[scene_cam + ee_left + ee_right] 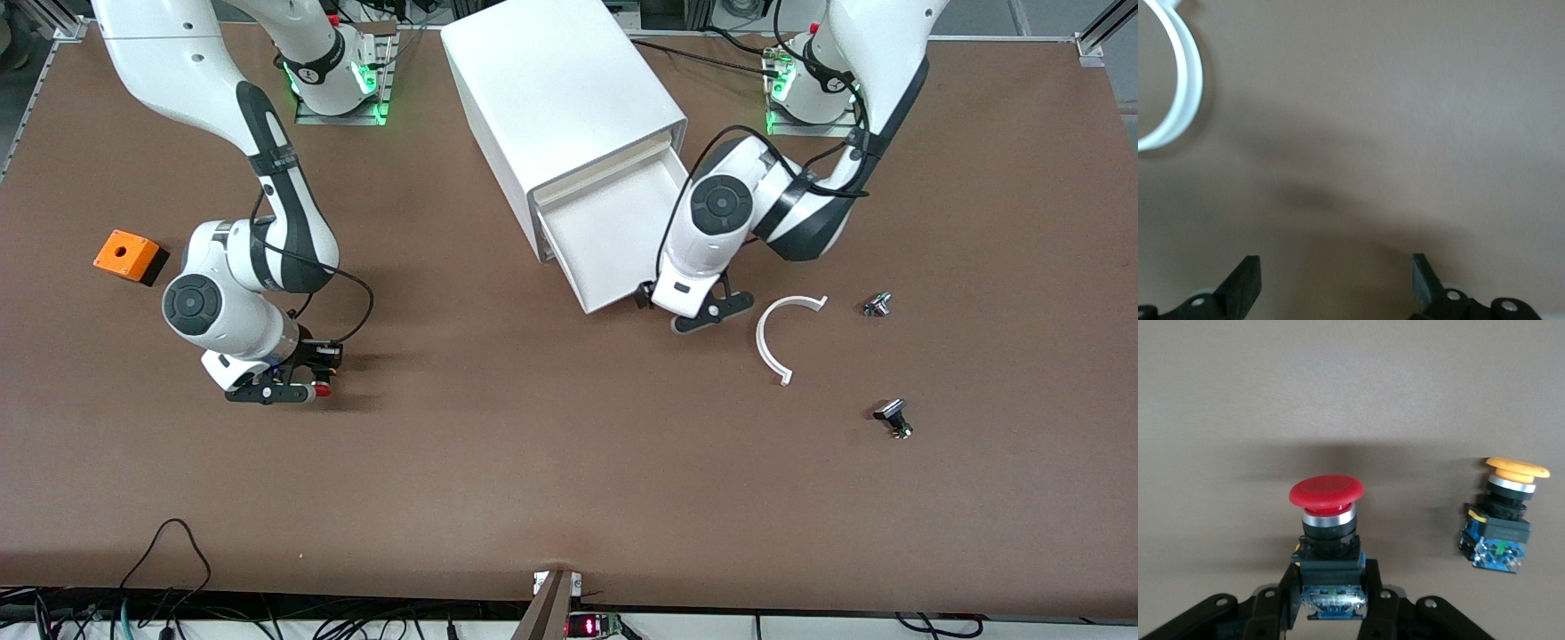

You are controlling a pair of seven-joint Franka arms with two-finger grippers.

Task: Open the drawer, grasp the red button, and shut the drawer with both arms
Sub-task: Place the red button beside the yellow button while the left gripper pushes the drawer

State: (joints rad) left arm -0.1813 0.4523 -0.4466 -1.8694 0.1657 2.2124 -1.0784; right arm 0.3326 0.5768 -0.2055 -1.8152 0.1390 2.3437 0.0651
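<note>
Front view, from the nine o'clock edge to the three o'clock edge.

**Orange box** (129, 255): a box with a hole in its top, set on the brown table (533, 462) toward the right arm's end.

**Right gripper** (284, 391): carried over bare table at the box's four o'clock. Its fingers (1286, 597) are pinched on the black-and-blue body of the red button (1327, 495), whose red mushroom head projects clear of the fingertips. In the front view the head is seen as a red spot (323, 389) at the gripper's three o'clock tip. In the right wrist view an orange-headed button (1501, 520) is seen on the table near the held one, apart from it.

**Cabinet** (560, 98): a white box at the twelve o'clock edge, between the two arm bases.

**Drawer** (613, 240): a white tray that stands open, projecting from the cabinet toward five o'clock.

**Left gripper** (698, 316): held over the table just beside the drawer's front corner, at the drawer's four o'clock. Its fingers (1245, 283) are spread wide and nothing is held between them.

**White curved strip** (775, 342): an open arc lying flat at the left gripper's three o'clock, also seen in the left wrist view (1178, 87).

**Two small dark parts**: one (877, 305) at the strip's two o'clock, the other (893, 418) at its four o'clock; both lie on the table, well apart from each other.
</note>
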